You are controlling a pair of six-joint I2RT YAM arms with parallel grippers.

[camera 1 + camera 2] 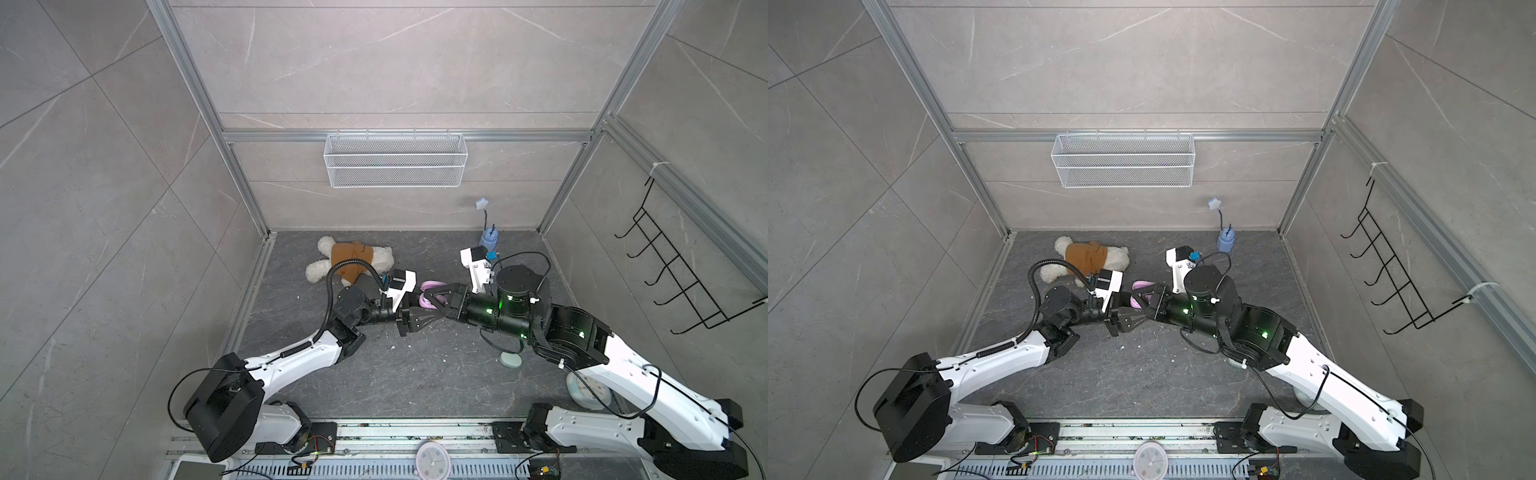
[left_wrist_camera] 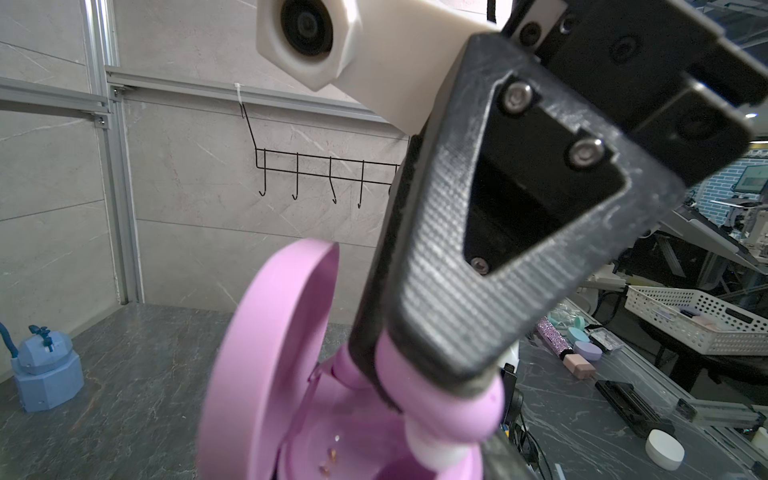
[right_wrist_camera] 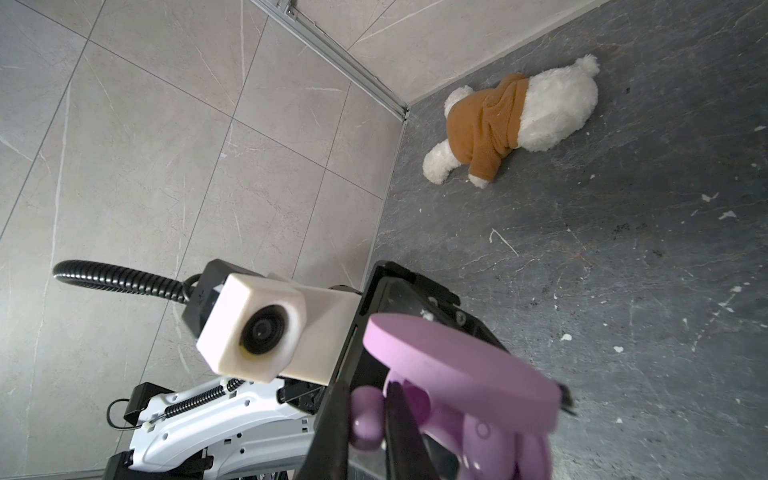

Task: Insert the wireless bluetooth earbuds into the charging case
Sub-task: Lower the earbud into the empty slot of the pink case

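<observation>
The charging case (image 2: 266, 353) is lilac and sits over the desk (image 1: 415, 374), just beside the plush bear (image 1: 349, 262) on its head end. The left pincer (image 1: 428, 309) is clamped on the case base. The lid stands open and near upright, on the side of the base nearer the bear.

The right pincer (image 3: 368, 399) is closed on one lilac earbud (image 2: 449, 411) – both fingers pinch its rounded body. The earbud's long axis runs steeply, slightly tilted, with the white tip pointing down into the case base and its lilac end up between the fingers. The tip's seating depth cannot be determined – the case wall hides it.
</observation>
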